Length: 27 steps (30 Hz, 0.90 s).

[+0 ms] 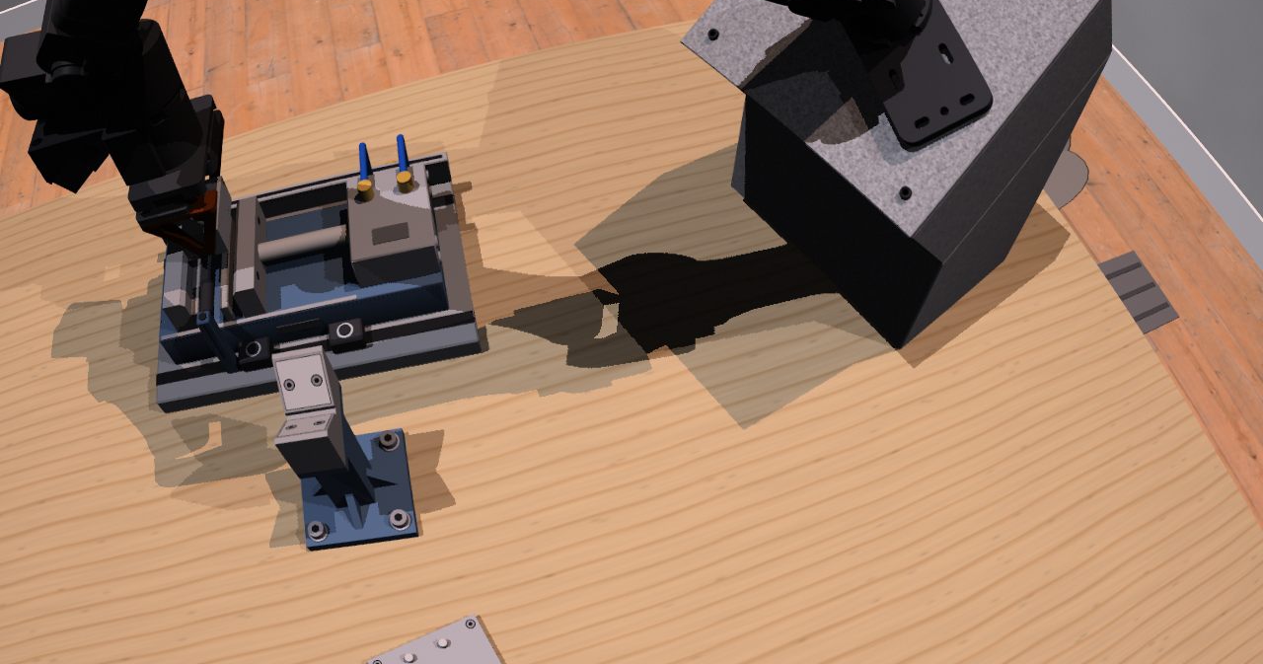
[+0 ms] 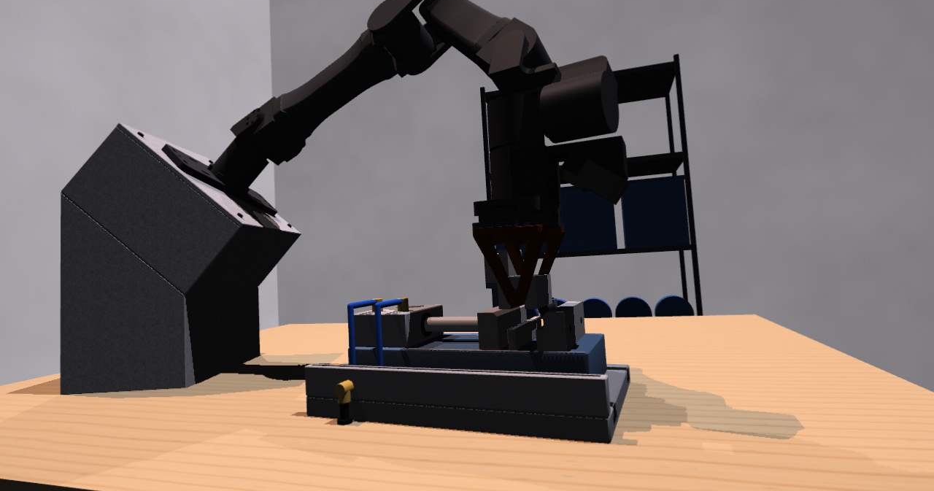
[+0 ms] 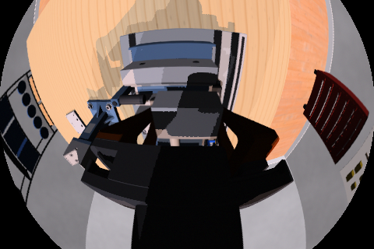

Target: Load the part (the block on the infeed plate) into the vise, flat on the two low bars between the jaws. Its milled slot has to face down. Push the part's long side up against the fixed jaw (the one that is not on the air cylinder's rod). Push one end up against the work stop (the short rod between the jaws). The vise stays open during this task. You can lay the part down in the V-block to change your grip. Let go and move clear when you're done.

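Observation:
My gripper (image 1: 211, 241) (image 2: 520, 294) (image 3: 187, 109) points down over the vise and is shut on the grey part (image 1: 223, 218) (image 2: 541, 290) (image 3: 167, 99). The part is about level with the jaw tops, above the gap and partly over the moving jaw (image 1: 250, 280) (image 2: 498, 329). The fixed jaw (image 1: 179, 296) (image 2: 566, 326) (image 3: 167, 75) is on the side away from the cylinder. The work stop (image 3: 132, 99) is a dark rod on a blue bracket (image 1: 211, 337), left of the part in the wrist view. The part's underside and slot are hidden, as is most of the low bars.
The V-block (image 1: 306, 384) (image 3: 72, 156) stands on its blue post beside the vise. The infeed plate (image 1: 454, 646) (image 3: 75, 121) is partly in view. The air cylinder (image 1: 393, 223) carries two upright blue hoses (image 1: 363, 164). The grey robot pedestal (image 1: 830, 245) (image 2: 124, 305) stands across the table.

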Each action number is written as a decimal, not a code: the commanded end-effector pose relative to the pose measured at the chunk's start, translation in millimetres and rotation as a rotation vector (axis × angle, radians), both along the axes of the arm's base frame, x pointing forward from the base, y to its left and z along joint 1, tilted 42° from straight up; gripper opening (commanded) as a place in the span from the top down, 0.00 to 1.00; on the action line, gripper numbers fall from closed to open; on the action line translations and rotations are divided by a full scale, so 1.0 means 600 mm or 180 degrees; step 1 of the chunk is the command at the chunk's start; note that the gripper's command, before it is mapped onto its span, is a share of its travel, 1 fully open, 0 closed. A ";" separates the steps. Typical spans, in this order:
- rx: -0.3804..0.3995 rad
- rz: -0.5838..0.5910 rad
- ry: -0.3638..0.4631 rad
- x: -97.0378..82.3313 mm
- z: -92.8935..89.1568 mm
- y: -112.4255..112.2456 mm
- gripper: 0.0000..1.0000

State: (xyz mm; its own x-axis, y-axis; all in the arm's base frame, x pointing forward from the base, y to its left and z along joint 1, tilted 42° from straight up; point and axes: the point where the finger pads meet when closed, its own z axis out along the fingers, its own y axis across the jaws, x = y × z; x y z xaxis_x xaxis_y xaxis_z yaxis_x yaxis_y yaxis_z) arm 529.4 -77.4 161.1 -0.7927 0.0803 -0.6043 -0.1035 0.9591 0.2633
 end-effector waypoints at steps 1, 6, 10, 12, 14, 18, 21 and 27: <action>-0.0037 -0.0074 -0.0127 -0.003 0.032 -0.016 1.00; -0.0037 -0.0074 -0.0127 -0.003 0.032 -0.016 1.00; -0.0037 -0.0074 -0.0127 -0.003 0.032 -0.016 1.00; -0.0037 -0.0074 -0.0127 -0.003 0.032 -0.016 1.00; -0.0038 -0.0074 -0.0132 -0.003 0.033 -0.016 1.00; -0.0043 -0.0070 -0.0148 0.000 0.033 -0.014 1.00; -0.0045 -0.0063 -0.0148 0.001 0.032 -0.012 1.00; -0.0045 -0.0074 -0.0144 0.002 0.030 -0.014 1.00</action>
State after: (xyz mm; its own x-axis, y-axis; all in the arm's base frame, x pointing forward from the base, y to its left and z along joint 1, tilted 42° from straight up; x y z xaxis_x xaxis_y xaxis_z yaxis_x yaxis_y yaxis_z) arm 530.8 -76.2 161.8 -0.7897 0.0790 -0.6084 -0.1058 0.9593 0.2619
